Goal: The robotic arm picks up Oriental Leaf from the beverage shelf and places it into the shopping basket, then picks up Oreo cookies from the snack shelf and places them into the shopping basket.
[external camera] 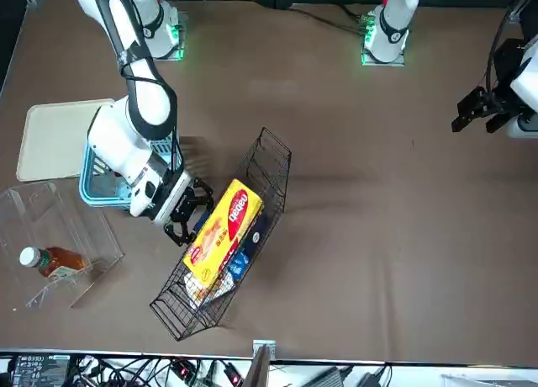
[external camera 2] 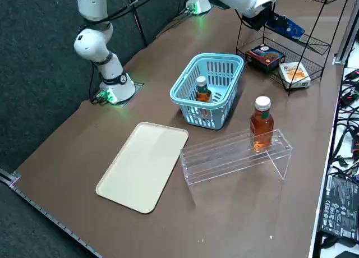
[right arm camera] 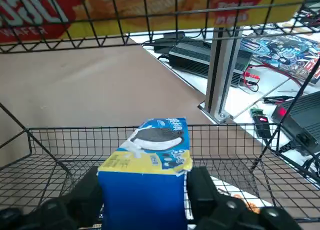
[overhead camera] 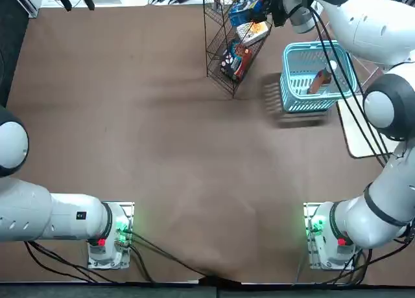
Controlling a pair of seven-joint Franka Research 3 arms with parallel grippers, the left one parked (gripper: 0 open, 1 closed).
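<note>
We record the right arm [overhead camera: 373, 27] reaching over the table, its gripper [right arm camera: 145, 179] inside the snack shelf [external camera: 180, 310]. We read the fingers as parted by the width of the Oreo cookies [right arm camera: 142, 202] and closed against the pack's two sides.

Snack shelf, black wire: a yellow wafer box [external camera: 223, 235] lies on its top tier. The Oreo cookies are in the middle tier, tilted in the right side view; a dark box with red [external camera 2: 265, 56] and a white box [external camera 2: 295, 74] sit side by side on the tier below.

Cream tray [external camera 2: 143, 167]: flat on the table, near the basket.

Shopping basket [external camera 2: 208, 118], light blue: holds one Oriental Leaf bottle [external camera 2: 202, 91], white-capped and leaning in the top view. The slotted wall hides its lower part in the right side view, and arm and cables cover part of the basket overhead.

Beverage shelf [external camera 2: 221, 156], clear acrylic: carries a second tea bottle [external camera 2: 262, 123], upright. The shelf's edges are hard to trace against the table.

Hidden or cut off: the wafer box is cropped in the right wrist view — we see only its lower side through wire. The pack's far end is out of our sight there.
</note>
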